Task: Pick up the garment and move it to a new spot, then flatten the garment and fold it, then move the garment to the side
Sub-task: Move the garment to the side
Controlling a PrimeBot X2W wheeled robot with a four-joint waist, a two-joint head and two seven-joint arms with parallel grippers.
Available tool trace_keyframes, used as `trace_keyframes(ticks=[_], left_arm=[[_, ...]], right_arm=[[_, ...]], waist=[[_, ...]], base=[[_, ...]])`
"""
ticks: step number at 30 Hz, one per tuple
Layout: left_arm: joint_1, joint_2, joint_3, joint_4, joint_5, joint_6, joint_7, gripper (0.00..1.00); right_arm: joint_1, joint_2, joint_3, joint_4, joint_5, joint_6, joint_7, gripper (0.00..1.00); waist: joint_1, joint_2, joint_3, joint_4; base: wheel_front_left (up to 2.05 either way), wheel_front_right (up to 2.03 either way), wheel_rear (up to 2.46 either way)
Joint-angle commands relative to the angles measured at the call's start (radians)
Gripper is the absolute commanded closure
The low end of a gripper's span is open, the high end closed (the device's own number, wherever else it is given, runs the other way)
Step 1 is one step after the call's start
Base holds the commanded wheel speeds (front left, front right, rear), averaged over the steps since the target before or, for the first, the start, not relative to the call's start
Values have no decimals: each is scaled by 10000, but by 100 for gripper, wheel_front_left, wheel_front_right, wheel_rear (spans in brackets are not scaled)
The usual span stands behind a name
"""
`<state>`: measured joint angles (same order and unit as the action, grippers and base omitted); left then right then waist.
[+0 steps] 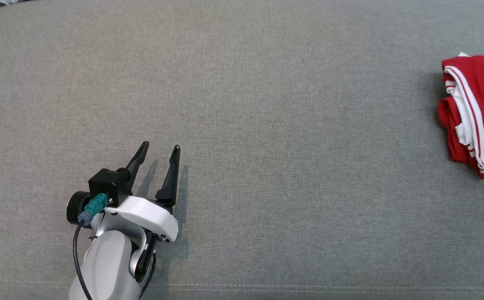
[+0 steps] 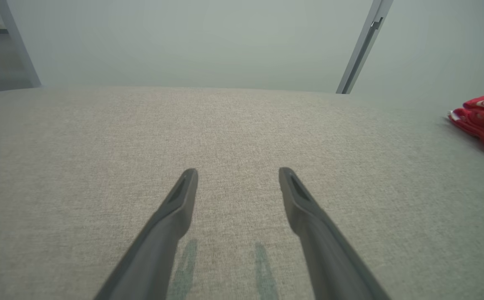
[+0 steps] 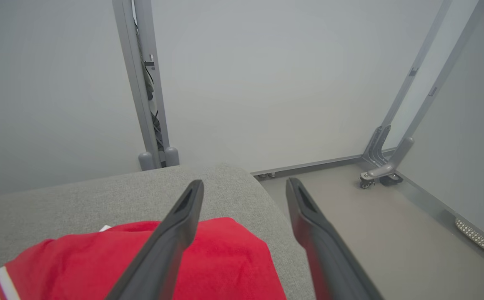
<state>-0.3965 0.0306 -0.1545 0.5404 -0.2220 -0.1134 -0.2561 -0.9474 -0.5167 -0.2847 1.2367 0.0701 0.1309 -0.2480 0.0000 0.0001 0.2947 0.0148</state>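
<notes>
The garment point(image 1: 481, 112) is red knit cloth with white stripes point(image 1: 471, 121) along its edges. It is bunched in a loosely folded heap at the right edge of the head view, partly cut off by the frame. It lies on the surface point(image 1: 267, 125), a broad pad covered in grey woven cloth with a fine flecked grain, rounded corners and a stitched seam near the bottom of the frame.

The left tool point(image 1: 161, 146) is at the lower left of that view, well apart from the garment. Its two long, dark, tapering fingers stand wide apart with nothing between them. They point up the frame and slightly right, close to the cloth, and cast thin shadows on it. Behind them are a glossy white forearm point(image 1: 108, 266), a teal plug point(image 1: 96, 205) and a black cable point(image 1: 77, 258).

In the right wrist view the right tool point(image 3: 244, 181) is likewise spread wide and empty. The finger at frame left crosses above the red cloth, and the other crosses above the grey floor point(image 3: 371, 233) past the surface's rounded corner. A grey metal post point(image 3: 144, 83) stands against the pale wall.
</notes>
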Motion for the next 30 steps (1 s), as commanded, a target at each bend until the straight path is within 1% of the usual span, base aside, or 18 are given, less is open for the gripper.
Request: trace_keyframes(ticks=[1,4,7,10,11,13,16,20,30], left_arm=[[-107,196,321,-192,-12,73,-57,0],[49,196,419,-209,-19,213,-57,0],[258,196,566,-224,29,347,-57,0],[483,196,757,-232,80,437,-57,0],[640,196,885,-251,147,504,-57,0],[784,196,1037,-258,212,612,-57,0],[964,196,1212,-317,241,723,-57,0],[1220,196,1293,-348,323,786,-57,0],[1628,196,1565,-559,366,1061,-57,0]], right_arm=[[261,346,-252,-1090,-510,-2,-133,0],[749,1259,-582,-2399,-1074,-2,-134,0],[1463,2182,-504,-3574,-1216,-2,-135,0],[2329,2827,-172,-4626,-1087,-2,-136,0],[2900,3126,97,-5248,-929,-2,-136,0],[3450,3371,348,-5797,-748,-2,-136,0],[4156,3637,768,-6391,-409,-2,-136,0],[4797,3750,1308,-6870,-23,-2,-137,0],[5703,3856,2012,-7437,456,-2,-137,0]], waist=[[0,-1,-301,-88],[0,-1,-676,-131],[0,-1,-1080,-144],[0,-1,-1455,-126],[0,-1,-1675,-106],[0,-1,-1852,-85],[0,-1,-2106,-32],[0,-1,-2415,22],[0,-1,-2904,90]], base=[[0,0,0],[0,0,0],[0,0,0],[0,0,0],[0,0,0],[0,0,0],[0,0,0],[0,0,0],[0,0,0]])
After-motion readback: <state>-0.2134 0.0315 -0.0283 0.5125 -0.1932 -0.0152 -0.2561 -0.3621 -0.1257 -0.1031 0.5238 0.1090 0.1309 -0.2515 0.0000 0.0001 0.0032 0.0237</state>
